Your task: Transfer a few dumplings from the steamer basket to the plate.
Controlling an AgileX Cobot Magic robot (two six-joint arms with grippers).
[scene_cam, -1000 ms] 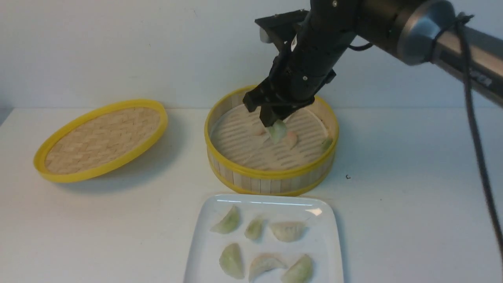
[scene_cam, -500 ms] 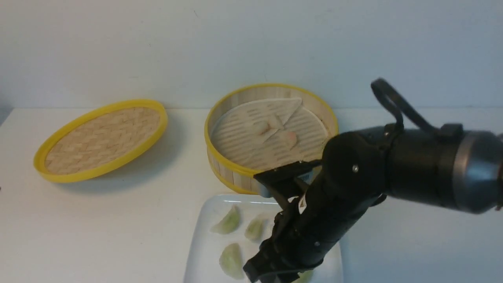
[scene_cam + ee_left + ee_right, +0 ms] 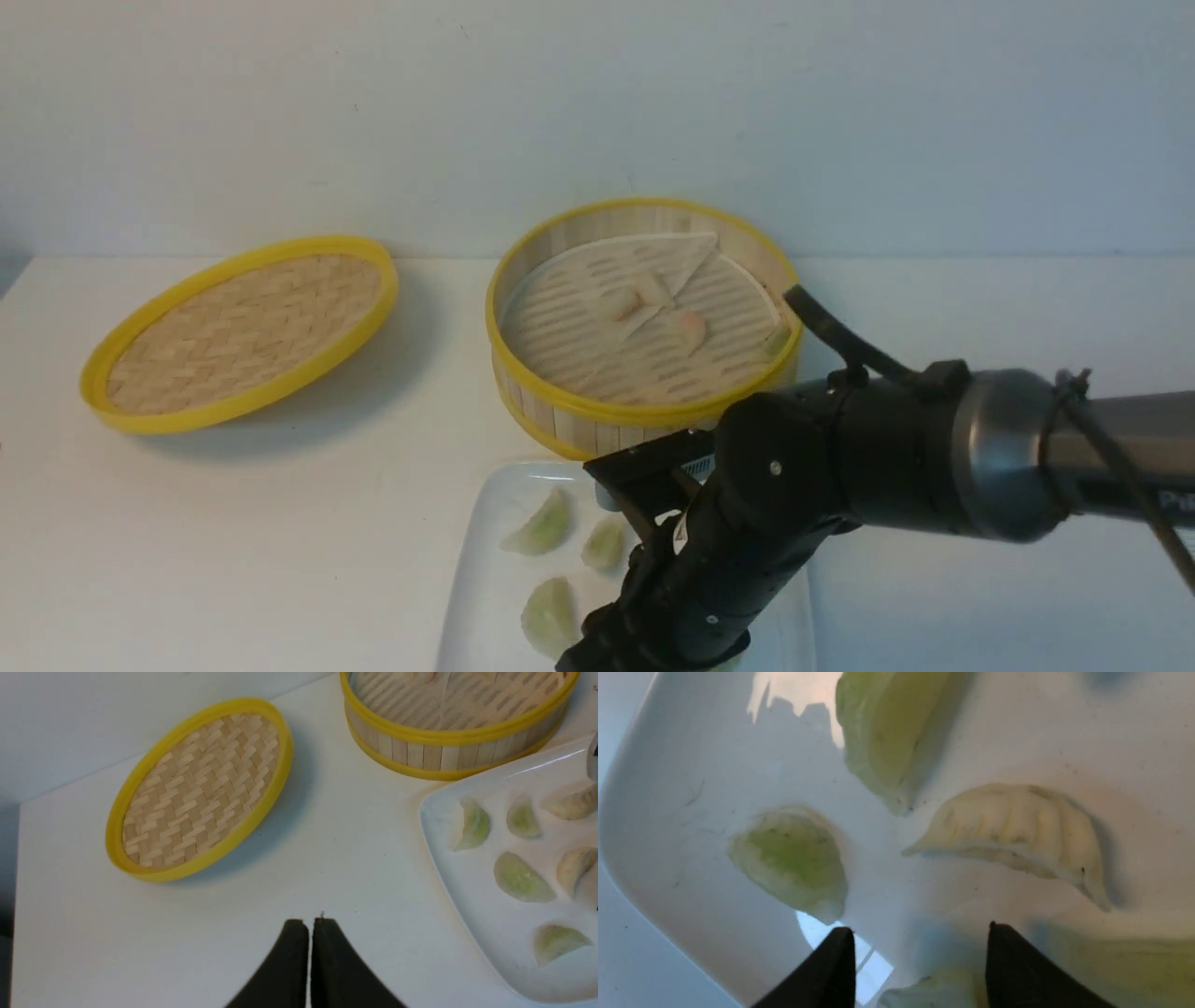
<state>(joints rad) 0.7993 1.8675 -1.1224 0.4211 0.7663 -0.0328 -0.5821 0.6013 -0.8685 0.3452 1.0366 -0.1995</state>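
Note:
The steamer basket (image 3: 644,411) stands at the back centre with its pale liner folded over. It holds two pinkish dumplings (image 3: 693,327) and a green one (image 3: 777,341) by the right wall. The white plate (image 3: 485,560) in front holds several dumplings (image 3: 540,527). My right gripper (image 3: 644,653) is low over the plate. In the right wrist view it (image 3: 920,928) is open, with a pale green dumpling (image 3: 938,989) lying between the fingers on the plate (image 3: 691,765). My left gripper (image 3: 310,921) is shut and empty over the bare table, left of the plate (image 3: 486,933).
The flat woven yellow-rimmed lid (image 3: 243,331) lies tilted at the back left, also in the left wrist view (image 3: 201,788). The right arm covers the plate's right half in the front view. A small dark speck marked the table right of the basket.
My right arm swung from the basket down to the plate carrying a green dumpling. Its jaws now stand open with the dumpling on the plate between them.

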